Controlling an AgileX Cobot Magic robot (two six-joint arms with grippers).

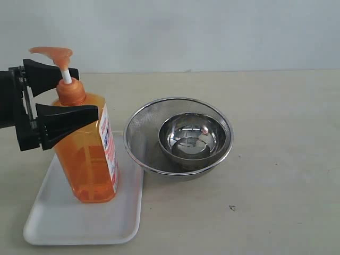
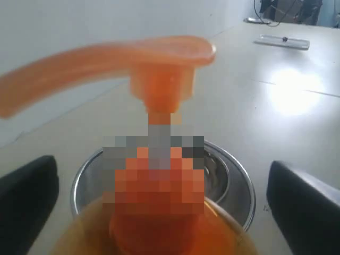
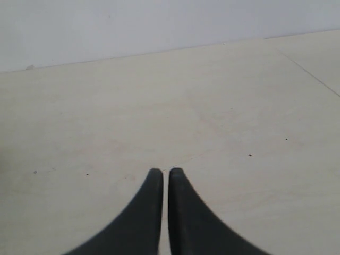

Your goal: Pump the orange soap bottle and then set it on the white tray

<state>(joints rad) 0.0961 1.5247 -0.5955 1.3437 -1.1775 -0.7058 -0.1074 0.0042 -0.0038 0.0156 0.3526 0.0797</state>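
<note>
**Left hand** (image 1: 88, 93): fingers spread wide to either side of the neck of the orange soap bottle (image 1: 87, 154), just below the pump head (image 1: 51, 52). We see neither finger pressing the plastic. The bottle stands upright under the hand, its base already on the white tray (image 1: 79, 228).

**Handling:** we judge the bottle well filled and so fairly heavy, with smooth, slightly yielding walls that may slip. The stiff collar under the pump, or the shoulders just below it, offers the surest hold. Being tall, it could tip if nudged high up.

**Surroundings:** beyond the bottle from the hand, just beside the tray, sits a mesh strainer (image 1: 139, 151) holding a steel bowl (image 1: 194, 135). We expect it to limit any swing that way.

**Right hand** (image 3: 166, 175): fingers closed together, over the desk (image 3: 239, 106).
</note>
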